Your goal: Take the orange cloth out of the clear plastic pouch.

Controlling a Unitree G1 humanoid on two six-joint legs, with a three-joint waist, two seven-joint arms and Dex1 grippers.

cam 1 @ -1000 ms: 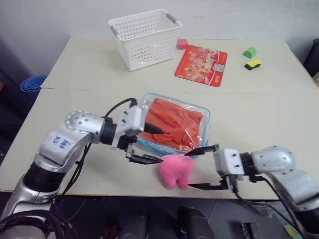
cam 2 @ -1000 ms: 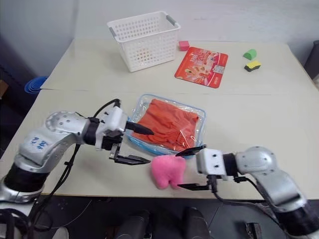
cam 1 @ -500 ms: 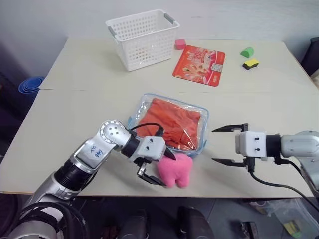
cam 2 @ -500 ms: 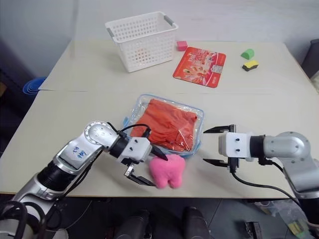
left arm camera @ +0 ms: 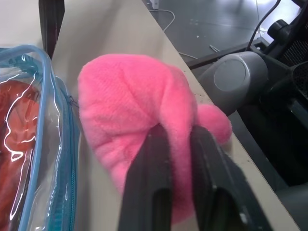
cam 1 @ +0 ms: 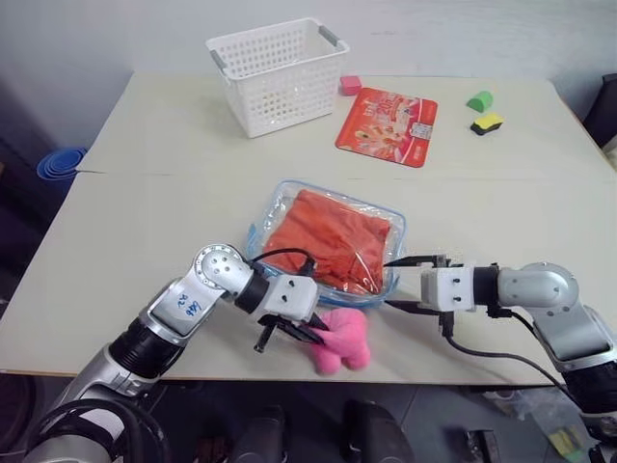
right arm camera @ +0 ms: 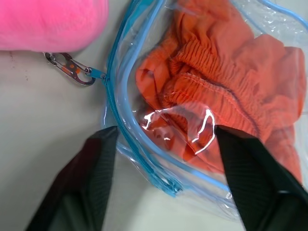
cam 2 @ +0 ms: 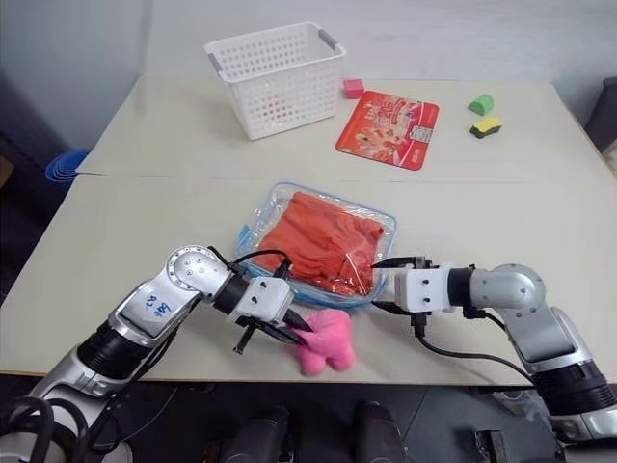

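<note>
Head-camera view: near the front edge of a beige table (cam 1: 501, 203), a flat clear vinyl pouch with light blue zipper trim (cam 1: 395, 231) lies with the folded bright orange-red cloth (cam 1: 333, 236) still sealed inside. The left gripper (cam 1: 307, 333) is clamped on the pink plush tooth charm (cam 1: 342, 338) chained to the pouch; the right gripper (cam 1: 403, 282) has its fingers apart either side of the pouch's near corner.

Left wrist view: both black fingers (left arm camera: 149, 187) are pressed together into the pink plush.

Right wrist view: spread fingers (right arm camera: 91, 163) straddle the blue zipper edge (right arm camera: 115, 120), the ruffled cloth visible through the plastic.

The step in hand looks like anchoring the pouch. Next, the right gripper would likely need to close on the corner or zipper and open it.
</note>
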